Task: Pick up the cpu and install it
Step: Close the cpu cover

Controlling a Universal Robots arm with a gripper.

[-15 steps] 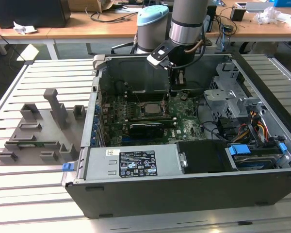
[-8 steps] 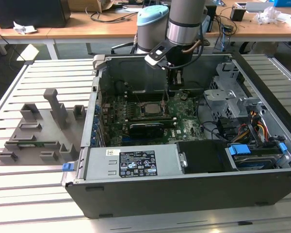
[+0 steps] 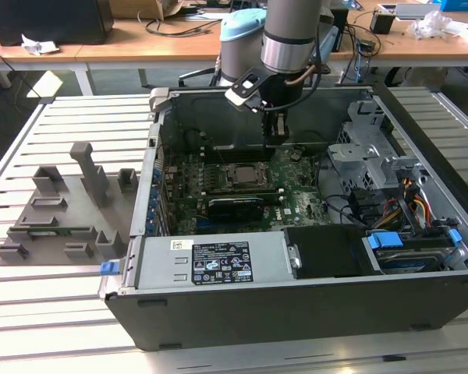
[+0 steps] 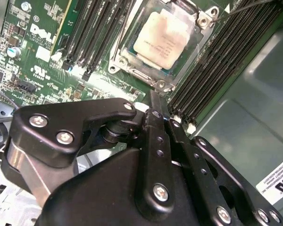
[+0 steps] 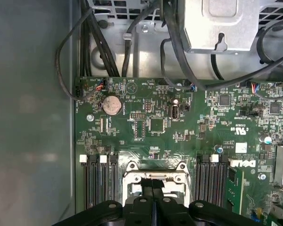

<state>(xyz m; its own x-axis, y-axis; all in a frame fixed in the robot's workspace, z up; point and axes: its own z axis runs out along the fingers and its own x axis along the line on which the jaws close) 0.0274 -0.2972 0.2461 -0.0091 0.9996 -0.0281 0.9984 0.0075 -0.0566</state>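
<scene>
The cpu (image 4: 167,35), a small square chip with a pale silver top, lies flat in the socket frame (image 4: 132,61) on the green motherboard (image 5: 155,125). In the exterior view the cpu (image 3: 242,174) sits mid-board inside the open computer case (image 3: 296,312). My gripper (image 3: 274,134) hangs above the board, just behind the socket and apart from the chip. Its black fingers (image 4: 153,101) are pressed together with nothing between them. In the first wrist view my gripper (image 5: 152,187) covers part of the socket.
A grey fixture tray (image 3: 62,210) with upright posts stands on the slatted table at the exterior view's left. Dark memory slots (image 4: 217,61) flank the socket. A metal drive cage (image 3: 366,148) and loose cables (image 3: 405,202) fill the case's right side. The power supply (image 3: 218,261) lies along the front.
</scene>
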